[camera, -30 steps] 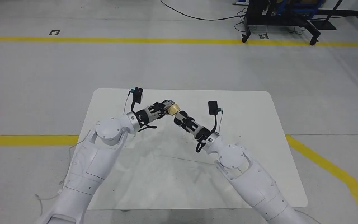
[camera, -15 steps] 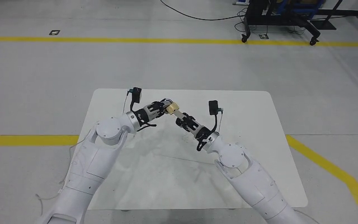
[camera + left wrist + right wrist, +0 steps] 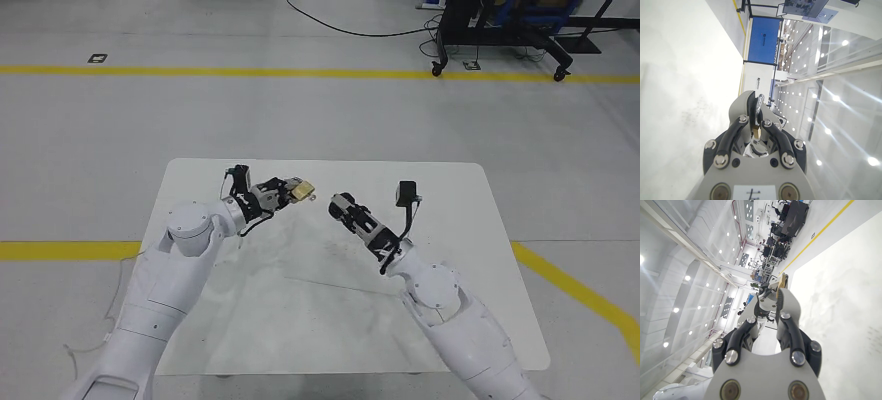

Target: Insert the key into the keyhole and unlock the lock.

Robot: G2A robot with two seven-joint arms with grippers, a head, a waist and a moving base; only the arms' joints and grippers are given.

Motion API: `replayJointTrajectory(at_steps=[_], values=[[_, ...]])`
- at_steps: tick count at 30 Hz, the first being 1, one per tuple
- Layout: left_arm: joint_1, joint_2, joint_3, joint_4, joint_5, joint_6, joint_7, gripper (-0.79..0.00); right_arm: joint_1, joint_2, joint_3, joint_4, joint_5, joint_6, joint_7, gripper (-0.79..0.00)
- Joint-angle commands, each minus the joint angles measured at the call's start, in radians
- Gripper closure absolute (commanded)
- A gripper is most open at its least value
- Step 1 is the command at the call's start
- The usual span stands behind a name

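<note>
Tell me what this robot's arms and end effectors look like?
The left arm and right arm are smooth white shells with rounded joints, a small black camera by each wrist. The left end effector and right end effector have pale grey fingers, black ribbed pads, curved black links and silver bolts. The left one's base bears a white label.

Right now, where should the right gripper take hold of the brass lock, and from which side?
Probably the bare brass end of the lock that sticks out past the left gripper, coming in from the side of the right gripper. The left gripper covers the rest, and this end faces the right arm.
</note>
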Motion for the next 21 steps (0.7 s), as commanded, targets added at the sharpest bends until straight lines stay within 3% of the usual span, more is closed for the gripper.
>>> replayJointTrajectory(at_steps=[1,8,15,21], values=[[-0.01,-0.002,0.002,0.018,-0.039,0.036,-0.035,0.0,-0.014,0.002,0.009,-0.019,0.018,-0.028,0.033,0.0],[-0.045,-0.011,0.022,0.085,-0.153,0.137,-0.158,0.0,0.013,-0.005,-0.022,0.016,0.053,-0.15,0.095,0.0],[-0.056,-0.011,0.033,0.099,-0.142,0.12,-0.171,0.0,0.103,-0.028,-0.087,0.123,0.0,-0.112,0.027,0.0],[-0.058,-0.01,0.03,0.1,-0.146,0.114,-0.171,0.0,0.116,-0.037,-0.098,0.141,-0.009,-0.126,-0.006,0.0]])
